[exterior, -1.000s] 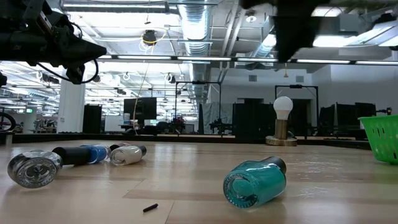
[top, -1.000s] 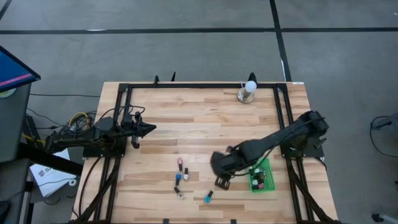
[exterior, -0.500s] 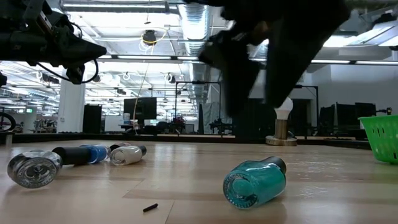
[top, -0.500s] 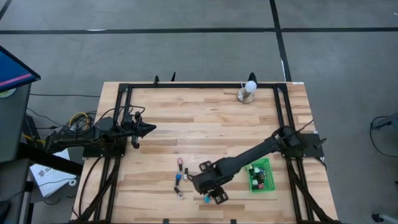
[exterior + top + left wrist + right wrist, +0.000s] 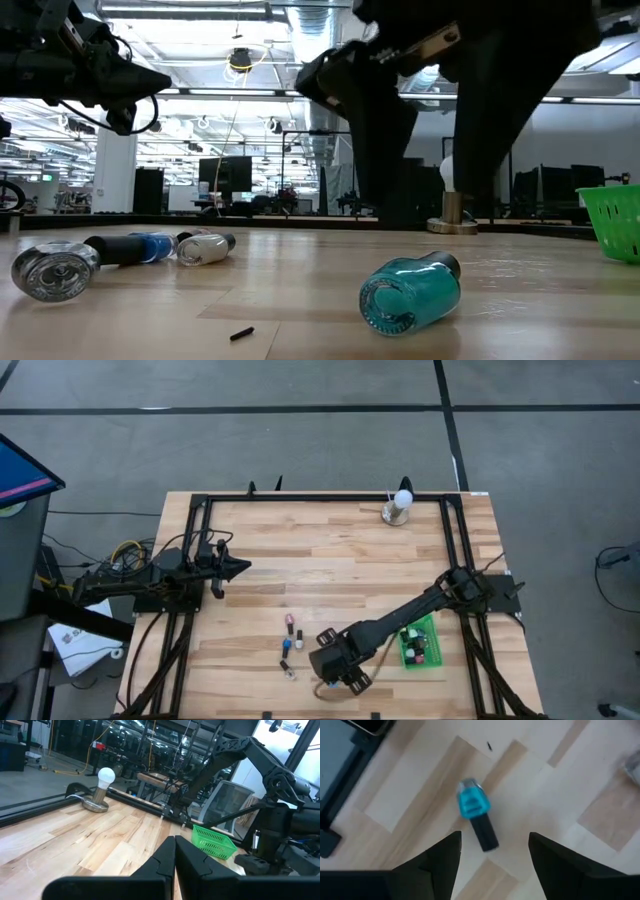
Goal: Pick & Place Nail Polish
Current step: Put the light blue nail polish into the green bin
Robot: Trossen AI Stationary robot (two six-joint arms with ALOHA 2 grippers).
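Observation:
A teal nail polish bottle with a dark cap lies on its side on the wooden table near the near edge. My right gripper hangs open above it, pointing down, with one finger on each side of the cap end and touching nothing; in the high view it hides the bottle. Several other small bottles lie on their sides to its left. My left gripper waits shut and empty at the table's left, well above the wood.
A green basket with several bottles stands to the right of my right gripper. A white ball on a round metal base stands at the far edge. A clear bottle, a blue one and a pale one lie left of the teal bottle.
My right gripper has gone from beside the green basket toward the table's left and near edges and come down, ending over the teal bottle. The bottle has stayed where it lay.

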